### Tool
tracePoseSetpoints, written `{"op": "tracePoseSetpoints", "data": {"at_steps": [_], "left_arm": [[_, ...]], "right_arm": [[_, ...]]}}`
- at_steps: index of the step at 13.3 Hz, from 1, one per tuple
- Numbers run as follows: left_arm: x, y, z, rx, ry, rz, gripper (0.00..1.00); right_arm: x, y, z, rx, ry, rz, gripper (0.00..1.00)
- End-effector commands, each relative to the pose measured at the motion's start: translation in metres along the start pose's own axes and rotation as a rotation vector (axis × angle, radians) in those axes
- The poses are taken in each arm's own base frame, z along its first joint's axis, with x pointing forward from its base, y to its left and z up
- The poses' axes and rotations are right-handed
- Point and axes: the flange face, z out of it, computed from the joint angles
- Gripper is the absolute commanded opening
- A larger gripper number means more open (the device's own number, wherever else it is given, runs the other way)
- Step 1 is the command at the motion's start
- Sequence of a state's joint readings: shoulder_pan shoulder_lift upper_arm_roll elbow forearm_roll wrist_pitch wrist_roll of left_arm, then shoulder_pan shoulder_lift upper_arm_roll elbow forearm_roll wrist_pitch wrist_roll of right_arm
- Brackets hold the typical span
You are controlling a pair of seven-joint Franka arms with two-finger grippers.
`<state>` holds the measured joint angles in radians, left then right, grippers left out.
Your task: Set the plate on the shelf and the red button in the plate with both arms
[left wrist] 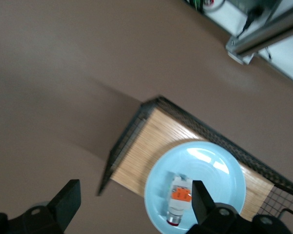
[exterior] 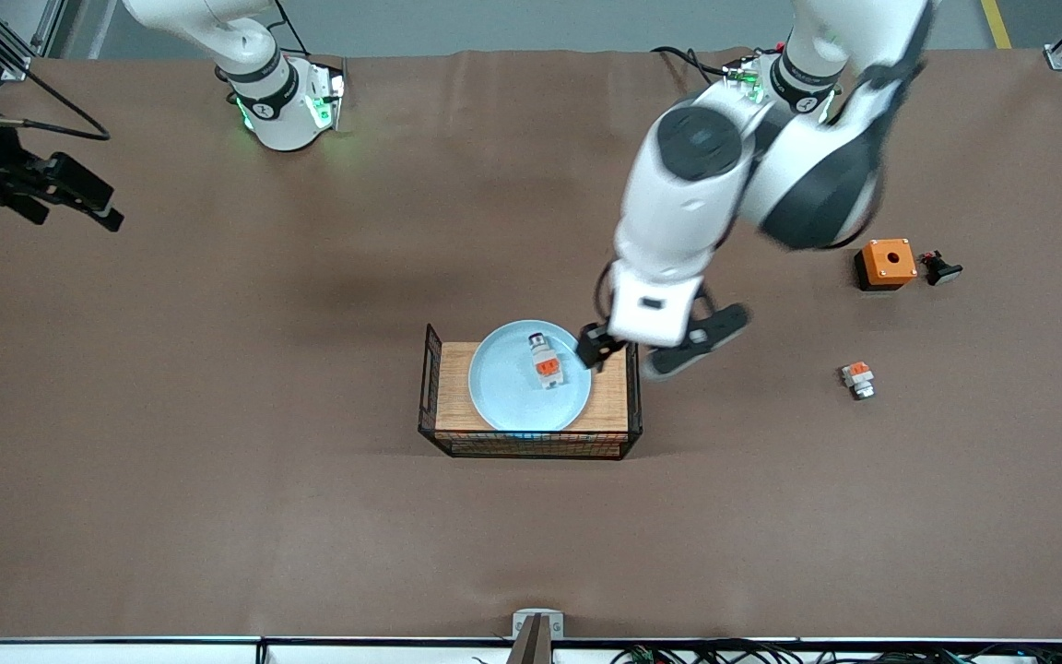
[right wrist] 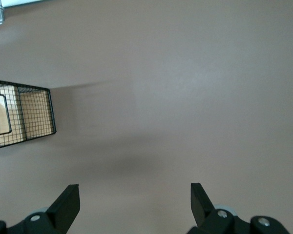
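Note:
The pale blue plate (exterior: 505, 392) lies on a wooden board in a black wire basket (exterior: 428, 392) at the table's middle. The red button (exterior: 545, 361), white with an orange-red patch, lies on the plate. My left gripper (exterior: 639, 357) hovers open and empty at the basket's end toward the left arm, one finger over the plate's rim, the other over bare table. The left wrist view shows the plate (left wrist: 212, 170), the button (left wrist: 179, 199), the basket (left wrist: 129, 134) and my left gripper (left wrist: 134, 204). My right gripper (exterior: 96, 205) moves open and empty, high at the right arm's end of the table, and shows in its wrist view (right wrist: 135, 202).
Toward the left arm's end stand an orange square box with a hole (exterior: 886, 263), a small black part (exterior: 939, 268) beside it, and a stubby white-and-orange piece (exterior: 857, 379) nearer the front camera. The basket (right wrist: 22, 114) also shows in the right wrist view.

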<state>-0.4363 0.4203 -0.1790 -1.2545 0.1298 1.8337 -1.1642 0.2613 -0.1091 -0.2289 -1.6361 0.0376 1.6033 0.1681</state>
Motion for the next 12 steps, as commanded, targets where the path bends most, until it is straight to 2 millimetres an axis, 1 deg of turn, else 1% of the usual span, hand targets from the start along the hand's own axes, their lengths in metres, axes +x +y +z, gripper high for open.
{"op": "tracePoseSetpoints", "data": {"at_steps": [1,2,3,4,5,6,7,8,9,10,12], "left_arm": [[0.033,-0.064,-0.064,0.069,-0.014,0.106,1.00],[0.050,-0.094,-0.076,0.126,-0.043,0.194,1.00],[0.070,-0.123,-0.083,0.168,-0.075,0.248,1.00],[0.086,-0.150,-0.096,0.197,-0.102,0.273,1.00],[0.102,-0.176,-0.101,0.225,-0.127,0.271,1.00],[0.117,-0.195,-0.104,0.228,-0.142,0.292,1.00],[0.130,-0.216,-0.112,0.231,-0.149,0.318,1.00],[0.142,-0.241,-0.111,0.239,-0.168,0.346,1.00],[0.151,-0.265,-0.115,0.242,-0.174,0.364,1.00],[0.152,-0.280,-0.115,0.242,-0.175,0.368,1.00],[0.144,-0.306,-0.116,0.229,-0.139,0.371,1.00]], "right_arm": [[0.037,0.016,-0.007,-0.038,0.022,-0.060,1.00],[0.044,0.017,-0.009,-0.043,0.029,-0.070,1.00],[0.044,0.016,-0.010,-0.046,0.034,-0.076,1.00],[0.045,0.015,-0.012,-0.060,0.044,-0.081,1.00],[0.044,0.016,-0.013,-0.062,0.044,-0.081,1.00],[0.044,0.024,-0.014,-0.063,0.043,-0.069,1.00],[0.045,0.033,-0.014,-0.057,0.043,-0.055,1.00],[0.046,0.035,-0.014,-0.052,0.044,-0.076,1.00],[0.047,0.035,-0.012,-0.055,0.040,-0.121,1.00],[0.047,0.036,-0.012,-0.061,0.039,-0.167,1.00],[0.048,0.043,-0.011,-0.057,0.032,-0.201,1.00]]}}
